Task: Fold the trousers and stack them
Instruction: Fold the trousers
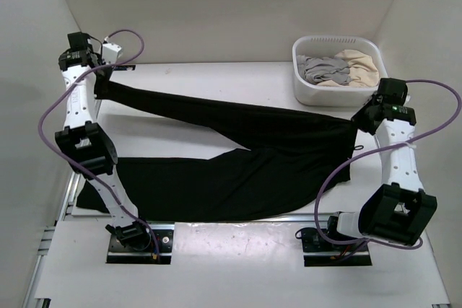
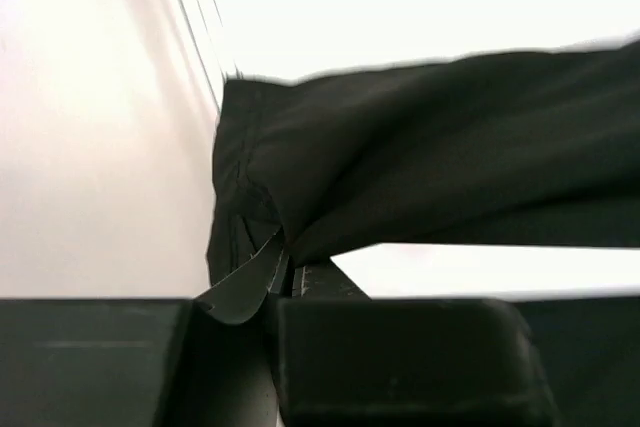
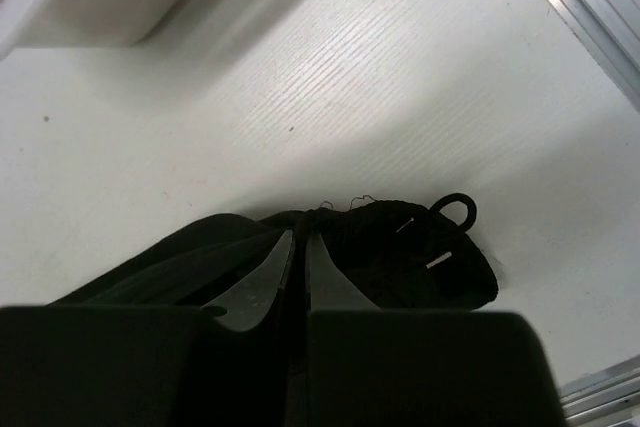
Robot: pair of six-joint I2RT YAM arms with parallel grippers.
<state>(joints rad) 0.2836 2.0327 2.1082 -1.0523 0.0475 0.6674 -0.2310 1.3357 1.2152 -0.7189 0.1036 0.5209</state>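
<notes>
The trousers (image 1: 238,156) are plain black, unpatterned. The desk (image 1: 238,250) is white, as is the basket (image 1: 310,93), which holds a grey garment (image 1: 321,70) and a beige garment (image 1: 359,66). The cables (image 1: 41,117) are purple.

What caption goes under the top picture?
Left gripper and right gripper hold the trousers spread over the table near a basket.

I see soft matt black cloth trousers (image 1: 245,149), my bench (image 3: 400,67) white, matt, finely ribbed, basket (image 1: 309,95) smooth white plastic, right pincer (image 3: 300,237) dull-sheened dark.
</notes>
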